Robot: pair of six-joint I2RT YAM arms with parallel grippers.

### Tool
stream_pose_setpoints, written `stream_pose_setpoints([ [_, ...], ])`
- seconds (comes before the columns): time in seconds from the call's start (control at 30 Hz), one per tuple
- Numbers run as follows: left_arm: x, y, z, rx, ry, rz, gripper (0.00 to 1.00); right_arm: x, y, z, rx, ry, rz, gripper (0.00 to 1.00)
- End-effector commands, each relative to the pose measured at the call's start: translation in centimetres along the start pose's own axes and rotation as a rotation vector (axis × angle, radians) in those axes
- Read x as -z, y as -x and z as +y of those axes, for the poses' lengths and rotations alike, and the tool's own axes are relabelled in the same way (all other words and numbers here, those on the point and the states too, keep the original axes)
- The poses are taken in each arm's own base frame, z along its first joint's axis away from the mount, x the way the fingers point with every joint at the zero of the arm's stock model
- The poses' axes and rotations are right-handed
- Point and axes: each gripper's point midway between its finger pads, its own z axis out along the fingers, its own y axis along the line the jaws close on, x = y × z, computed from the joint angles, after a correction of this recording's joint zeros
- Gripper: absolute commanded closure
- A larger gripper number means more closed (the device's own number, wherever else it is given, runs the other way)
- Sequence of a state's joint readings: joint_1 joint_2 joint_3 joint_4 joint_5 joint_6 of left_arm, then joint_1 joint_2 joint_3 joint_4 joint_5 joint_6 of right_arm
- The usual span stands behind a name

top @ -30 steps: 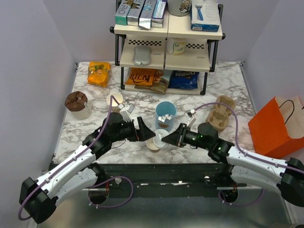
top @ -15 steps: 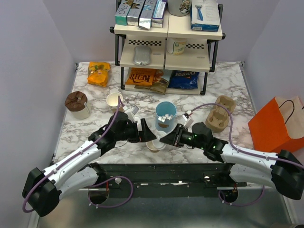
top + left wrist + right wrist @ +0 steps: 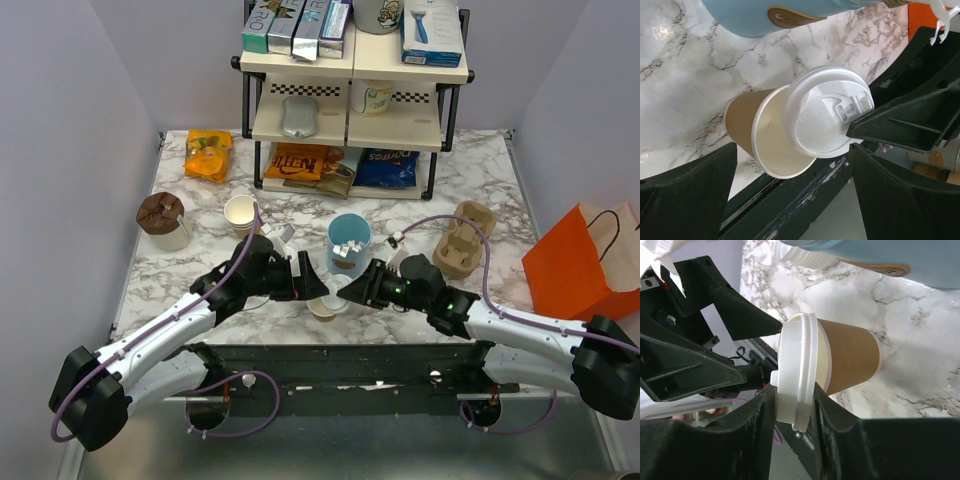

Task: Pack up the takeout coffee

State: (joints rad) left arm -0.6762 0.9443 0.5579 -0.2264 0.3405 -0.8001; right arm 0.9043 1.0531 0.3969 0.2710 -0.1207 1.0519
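Tan cup sitting between the two hands, its lid lying askew.

The small tan kraft-paper cup (image 3: 742,125) is standing on the white marble desk (image 3: 480,160) between the widely spread fingers of the left hand (image 3: 316,282), touching neither. Its round white plastic lid (image 3: 817,117) is leaning tilted on the rim, leaving part of the mouth uncovered. The right hand (image 3: 347,292) is reaching in from the opposite side, its fingers partly parted astride the lid's edge. Whether they are pinching it I cannot tell. A taller light-blue cup (image 3: 349,240) is standing just beyond both hands.

Blue cup (image 3: 345,262), orange bag (image 3: 575,268), cardboard carrier (image 3: 462,240), snack shelf (image 3: 350,71).
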Motion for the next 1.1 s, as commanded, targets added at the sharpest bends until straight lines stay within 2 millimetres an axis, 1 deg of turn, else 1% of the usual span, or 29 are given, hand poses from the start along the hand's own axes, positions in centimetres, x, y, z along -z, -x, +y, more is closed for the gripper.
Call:
stream_pose_setpoints([
  [0.0,0.0,-0.1,0.6,-0.020,0.026,0.010,0.01,-0.2,1.0,0.6,0.068,-0.043,-0.009,0.55],
  [0.07,0.0,0.0,1.3,-0.017,0.062,-0.003,0.01,-0.2,0.8,0.7,0.072,-0.044,0.002,0.51],
  [0.2,0.0,0.2,1.1,-0.009,0.051,-0.013,0.01,-0.4,0.7,0.3,0.073,-0.065,0.014,0.46],
  [0.27,-0.1,0.3,1.2,-0.004,0.060,-0.018,0.01,-0.6,0.7,0.3,0.078,-0.078,0.022,0.46],
  [0.3,-0.1,0.3,1.3,-0.003,0.064,-0.017,0.01,-0.6,0.5,-0.2,0.080,-0.098,0.033,0.45],
  [0.5,-0.1,0.4,1.4,0.005,0.070,-0.025,0.01,-0.5,0.7,-1.1,0.095,-0.149,0.029,0.44],
  [0.57,-0.2,0.4,1.4,0.018,0.068,-0.030,0.01,-0.6,0.5,-0.9,0.112,-0.140,0.043,0.41],
  [0.6,-0.3,0.4,1.3,0.022,0.063,-0.030,0.01,-0.7,0.4,-1.2,0.132,-0.151,0.055,0.41],
  [0.63,-0.4,0.1,1.3,0.026,0.052,-0.022,0.01,-0.8,0.4,-0.9,0.137,-0.149,0.064,0.41],
  [0.77,-0.6,0.0,0.8,0.040,0.021,-0.016,0.01,-1.2,-0.1,-1.1,0.144,-0.160,0.104,0.41],
  [0.93,-0.7,-0.1,0.7,0.048,0.011,-0.011,0.01,-1.5,-0.4,-1.2,0.140,-0.165,0.124,0.39],
  [1.0,-0.6,-0.3,1.0,0.052,0.029,-0.006,0.01,-1.7,-0.3,-1.4,0.145,-0.175,0.123,0.39],
  [1.07,-0.5,-0.4,1.2,0.058,0.036,-0.008,0.01,-1.5,-0.7,-2.3,0.146,-0.218,0.146,0.37],
])
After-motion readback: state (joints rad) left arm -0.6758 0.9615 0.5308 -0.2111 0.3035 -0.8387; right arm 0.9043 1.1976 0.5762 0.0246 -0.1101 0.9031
